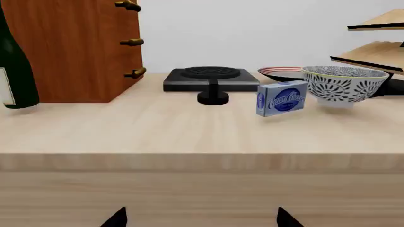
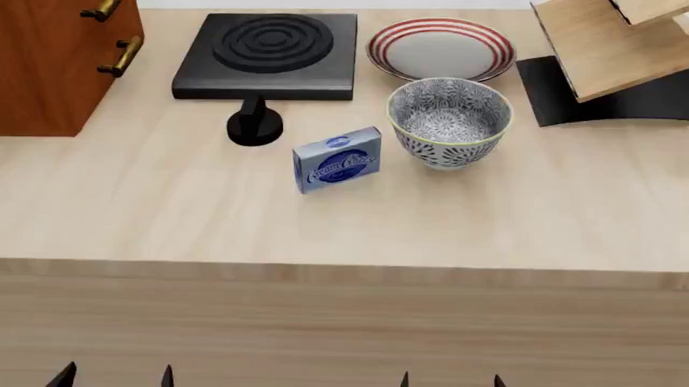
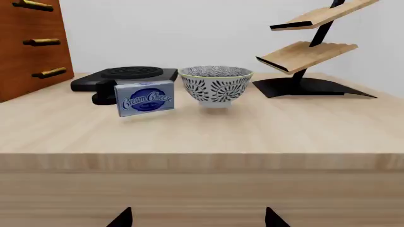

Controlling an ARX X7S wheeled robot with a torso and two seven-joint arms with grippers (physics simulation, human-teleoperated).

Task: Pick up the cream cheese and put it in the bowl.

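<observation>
While both arms sit low in front of the tabletop (image 2: pixel 517 210), only dark finger tips show at the bottom of each view. The left fingers (image 2: pixel 116 376) are spread apart with nothing between them, and the right fingers (image 2: pixel 451 379) stand likewise wide and empty, below the tabletop's front edge. The cream cheese (image 2: pixel 337 160) stands upright on its edge near the middle of the tabletop, label facing the robot, just beside the bowl (image 2: pixel 449 121) but not touching it. The bowl sits to its right and slightly farther back. Behind the bowl lies a white plate with red rings (image 2: pixel 440 48). A black burner (image 2: pixel 269 55) occupies the far side to the left of the plate, its knob (image 2: pixel 255 124) standing near the box's left rear. A wooden cabinet (image 2: pixel 54 64) closes the far left corner, and a wooden rack (image 2: pixel 603 56) the far right. A dark green bottle (image 1: pixel 14 66) stands left of the cabinet in the left wrist view. Between the front edge and the box the wood is bare and wide.
</observation>
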